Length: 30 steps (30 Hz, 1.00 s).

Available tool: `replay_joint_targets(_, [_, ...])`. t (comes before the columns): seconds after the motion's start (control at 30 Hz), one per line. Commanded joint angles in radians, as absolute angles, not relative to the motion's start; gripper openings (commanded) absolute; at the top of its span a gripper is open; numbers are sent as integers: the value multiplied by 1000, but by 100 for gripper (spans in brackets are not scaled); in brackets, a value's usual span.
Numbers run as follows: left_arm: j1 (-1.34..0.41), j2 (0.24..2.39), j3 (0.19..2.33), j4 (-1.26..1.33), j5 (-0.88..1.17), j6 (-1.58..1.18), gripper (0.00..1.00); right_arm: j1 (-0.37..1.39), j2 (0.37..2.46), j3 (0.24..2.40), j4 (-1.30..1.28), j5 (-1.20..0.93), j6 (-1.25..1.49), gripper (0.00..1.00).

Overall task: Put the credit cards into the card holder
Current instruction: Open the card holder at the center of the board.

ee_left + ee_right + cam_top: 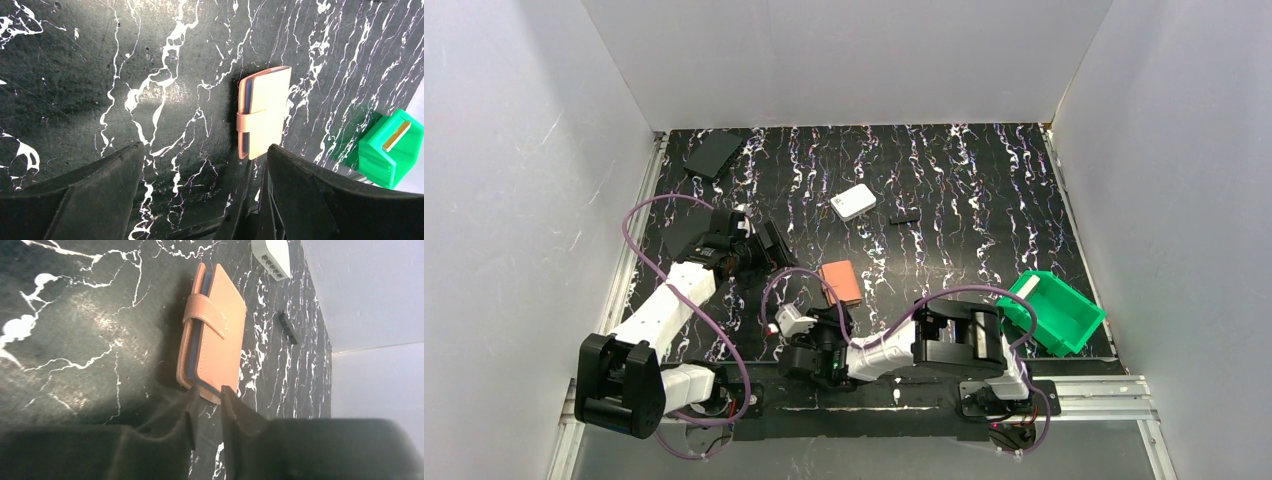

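The card holder (pixel 840 282), an orange-brown wallet closed by its snap tab, lies on the black marbled table; it also shows in the left wrist view (pixel 264 117) and the right wrist view (pixel 215 335). My right gripper (pixel 832 316) (pixel 210 390) reaches in from the near side, its jaws a narrow gap apart and pinched on the wallet's near end. My left gripper (pixel 771 245) (pixel 204 148) is wide open and empty, to the left of the wallet. A pale card (pixel 397 135) stands in the green bin (pixel 1056 312).
A white rounded box (pixel 852 202) and a small black piece (pixel 905 217) lie beyond the wallet. A dark flat rectangle (pixel 712 155) lies at the back left corner. The green bin stands at the right front edge. White walls enclose the table.
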<state>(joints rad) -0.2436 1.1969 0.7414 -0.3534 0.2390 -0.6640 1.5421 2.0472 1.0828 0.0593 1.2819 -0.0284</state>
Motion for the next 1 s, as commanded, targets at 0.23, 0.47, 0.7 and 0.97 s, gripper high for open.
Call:
replay_joint_targets(0.23, [-239,1177,758,-354,277,-652,92,1479,1778,984,106,1087,59,1])
replay_joint_targets(0.47, [-240,1236,732,-246,413,-703,91,1230,1464,851,152,504,219,1])
replay_joint_targets(0.7, [-273,1448,697,18,583,-835,74,982,1527,878,99,117,336,46])
replay_joint_targets(0.97, [-335,1635,757,80,549,-858,67,841,1641,831,223,-130,443,35])
